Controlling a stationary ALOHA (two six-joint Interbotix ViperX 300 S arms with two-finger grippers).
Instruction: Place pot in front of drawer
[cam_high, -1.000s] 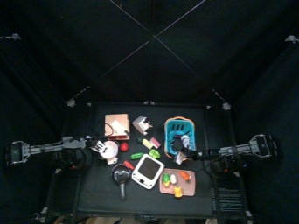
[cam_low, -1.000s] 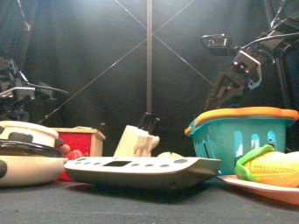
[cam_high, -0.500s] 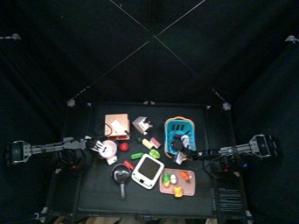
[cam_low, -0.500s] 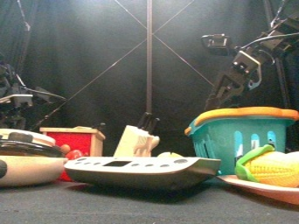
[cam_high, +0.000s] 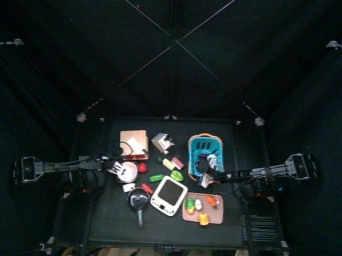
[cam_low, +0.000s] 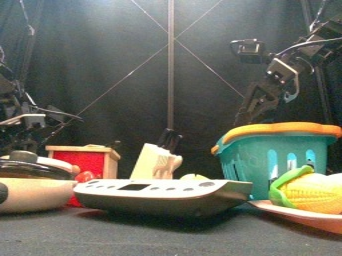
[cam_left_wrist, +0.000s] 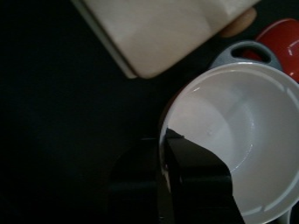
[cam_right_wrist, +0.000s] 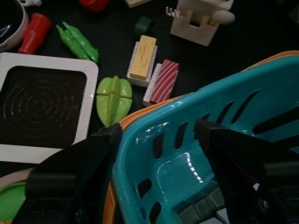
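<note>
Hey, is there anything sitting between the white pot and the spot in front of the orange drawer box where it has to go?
Nothing visible does. The white round pot, gripped at its rim by the left gripper, is already right beside the salmon-orange rectangular drawer box, on its near side. The small red item lies off to the pot's side.

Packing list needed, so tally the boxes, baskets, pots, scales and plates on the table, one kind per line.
Boxes: 2 (salmon drawer, grey-white box)
Basket: 1
Pot: 1
Scale: 1
Plate: 1
Total: 6
</note>
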